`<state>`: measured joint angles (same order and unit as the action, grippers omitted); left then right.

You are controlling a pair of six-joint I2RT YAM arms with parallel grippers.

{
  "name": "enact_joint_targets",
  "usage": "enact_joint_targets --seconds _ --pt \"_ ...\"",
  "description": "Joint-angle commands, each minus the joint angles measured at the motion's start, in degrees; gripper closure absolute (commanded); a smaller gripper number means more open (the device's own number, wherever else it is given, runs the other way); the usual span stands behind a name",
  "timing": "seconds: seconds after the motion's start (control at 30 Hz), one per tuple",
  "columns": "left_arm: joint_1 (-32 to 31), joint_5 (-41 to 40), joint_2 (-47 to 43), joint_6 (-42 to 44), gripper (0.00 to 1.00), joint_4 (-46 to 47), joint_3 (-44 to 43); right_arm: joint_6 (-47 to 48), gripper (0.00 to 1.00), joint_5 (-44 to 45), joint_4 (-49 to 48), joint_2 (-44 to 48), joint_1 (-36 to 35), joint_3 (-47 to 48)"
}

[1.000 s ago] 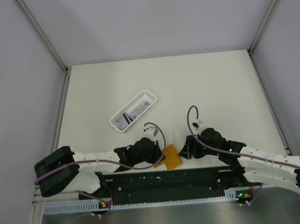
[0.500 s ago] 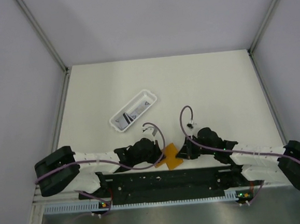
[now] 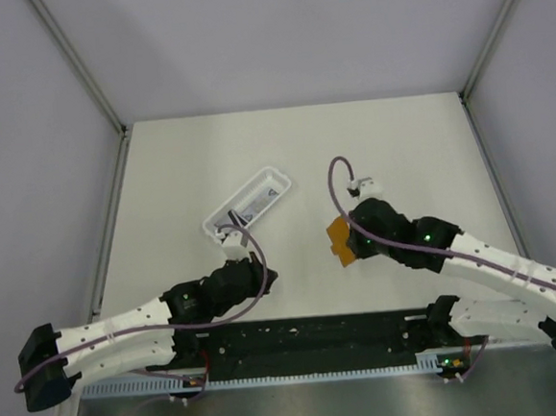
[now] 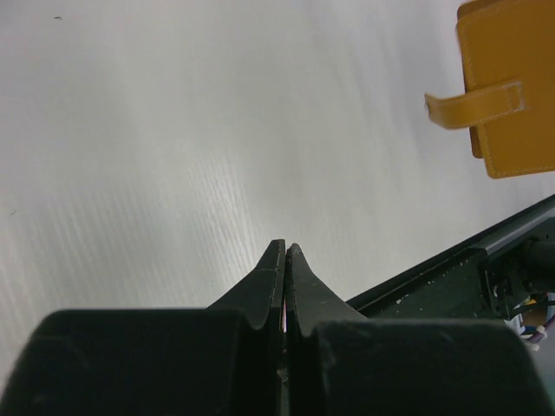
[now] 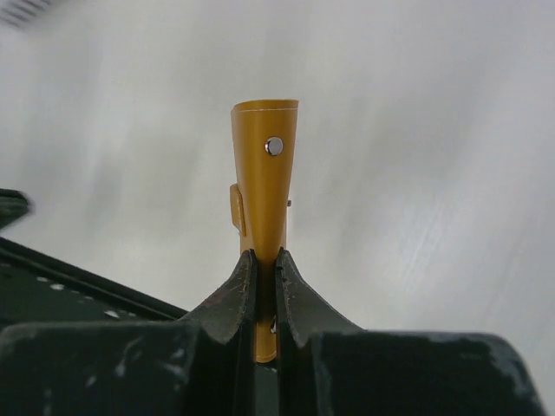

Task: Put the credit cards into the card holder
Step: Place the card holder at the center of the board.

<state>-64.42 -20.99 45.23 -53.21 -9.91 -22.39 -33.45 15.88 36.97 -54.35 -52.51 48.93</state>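
The card holder, a flat orange-tan pouch with a small metal stud, is off the table, pinched at one end by my right gripper. In the right wrist view the card holder sticks out edge-on from between the shut fingers of the right gripper. My left gripper is shut and empty, to the left of the holder and apart from it. The left wrist view shows the left gripper low over bare table, with the card holder and its strap at upper right. The credit cards lie in the white tray.
The long white tray sits slanted at centre left, just beyond the left wrist. A black mounting rail runs along the near edge between the arm bases. Grey walls enclose the table at the back and both sides.
My right gripper has shut on the card holder and carried it up and away from the near rail. The left arm has drawn back to the left, away from the holder.
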Motion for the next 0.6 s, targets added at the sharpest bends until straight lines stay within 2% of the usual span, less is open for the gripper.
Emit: enact_joint_targets --seconds 0.0,0.1,0.3,0.33,0.37,0.43,0.5,0.57 --pt "-0.2 -3.5 -2.5 -0.8 1.0 -5.6 -0.6 -2.7 1.0 16.9 18.4 -12.0 -7.1 4.2" --pt "-0.2 -2.8 -2.9 -1.9 1.0 -6.2 0.2 -7.1 1.0 20.2 19.1 -20.0 -12.2 5.7" --pt "-0.2 -2.5 -3.5 -3.0 1.0 -6.3 1.5 -8.8 1.0 19.9 14.1 -28.4 -19.2 7.7" --pt "-0.2 -2.6 -3.7 -3.0 1.0 -6.3 1.6 -8.8 0.94 19.5 13.3 -29.8 -20.1 8.0" --pt "-0.2 -2.6 -3.7 -3.0 1.0 -6.3 1.7 -8.8 0.81 18.7 12.1 -30.7 -21.1 8.5" --pt "-0.2 -2.9 -3.9 -3.1 1.0 -6.5 1.9 -8.6 0.63 16.3 9.0 -31.9 -23.0 8.7" --pt "-0.2 -3.3 -4.1 -3.7 1.0 -7.0 2.3 -7.6 0.55 11.4 3.7 -31.4 -24.2 8.1" --pt "-0.2 -3.4 -4.1 -4.1 1.0 -7.1 2.7 -5.9 0.54 4.1 -3.8 -29.3 -24.4 5.9"
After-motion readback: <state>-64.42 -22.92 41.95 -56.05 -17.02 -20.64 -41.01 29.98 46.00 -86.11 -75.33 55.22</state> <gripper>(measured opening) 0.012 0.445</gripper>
